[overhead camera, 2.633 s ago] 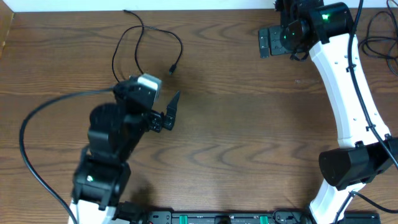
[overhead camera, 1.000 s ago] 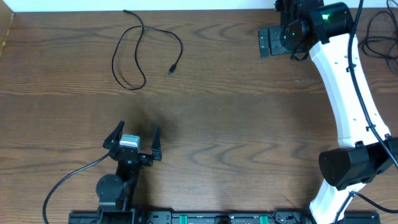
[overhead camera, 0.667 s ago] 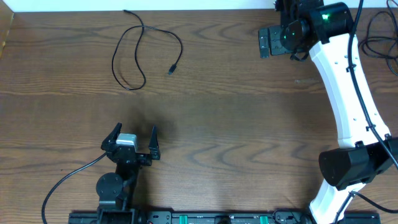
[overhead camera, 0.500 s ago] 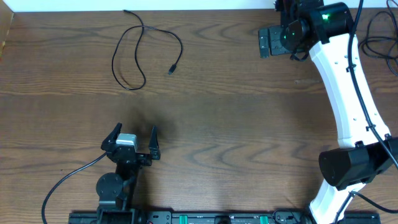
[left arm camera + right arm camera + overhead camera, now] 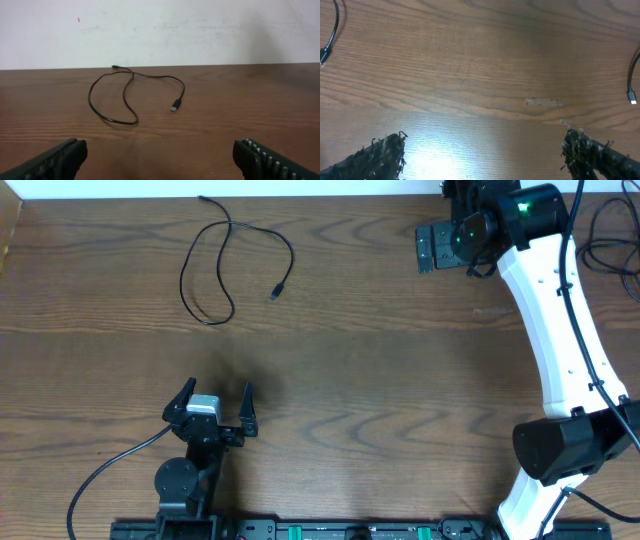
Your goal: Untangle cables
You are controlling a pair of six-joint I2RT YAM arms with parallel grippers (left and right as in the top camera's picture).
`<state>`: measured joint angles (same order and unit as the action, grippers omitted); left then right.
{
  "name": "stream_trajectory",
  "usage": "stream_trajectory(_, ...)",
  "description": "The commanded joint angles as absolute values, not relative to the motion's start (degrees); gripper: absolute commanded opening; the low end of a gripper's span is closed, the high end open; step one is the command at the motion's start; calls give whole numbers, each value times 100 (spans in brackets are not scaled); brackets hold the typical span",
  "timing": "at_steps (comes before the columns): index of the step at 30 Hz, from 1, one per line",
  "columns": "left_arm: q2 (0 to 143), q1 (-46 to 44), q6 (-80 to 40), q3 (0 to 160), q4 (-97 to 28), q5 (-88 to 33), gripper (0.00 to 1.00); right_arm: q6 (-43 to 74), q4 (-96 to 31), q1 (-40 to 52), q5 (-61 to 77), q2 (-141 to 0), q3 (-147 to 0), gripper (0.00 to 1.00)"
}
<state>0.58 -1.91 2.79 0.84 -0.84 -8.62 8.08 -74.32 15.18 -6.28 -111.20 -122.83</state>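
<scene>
Left fingers wide apart, level, facing the cable

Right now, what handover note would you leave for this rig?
Left gripper: open, empty, near the front edge.
Right gripper: open, empty, at the table's far side.
Cables: one black cable lies far left, looped over itself, apart from both grippers; another plug end shows at the right wrist view's edge.
Done: the black cable lies free of others.
Left: probably check the right side.
</scene>
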Motion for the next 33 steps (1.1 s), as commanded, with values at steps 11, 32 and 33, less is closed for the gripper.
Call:
stream_trajectory(11,27,-163,226,23,-340,-895,98,766,-7439,1546,-696,-11135,-12289,99)
stream_trajectory(32,27,-163,226,23,-340,-895,98,766,-7441,1520,-757,-11128,-12289,99)
stream_trajectory(33,27,-163,226,23,-340,-895,98,764,-7459,1520,-757,-11120,-12289,99)
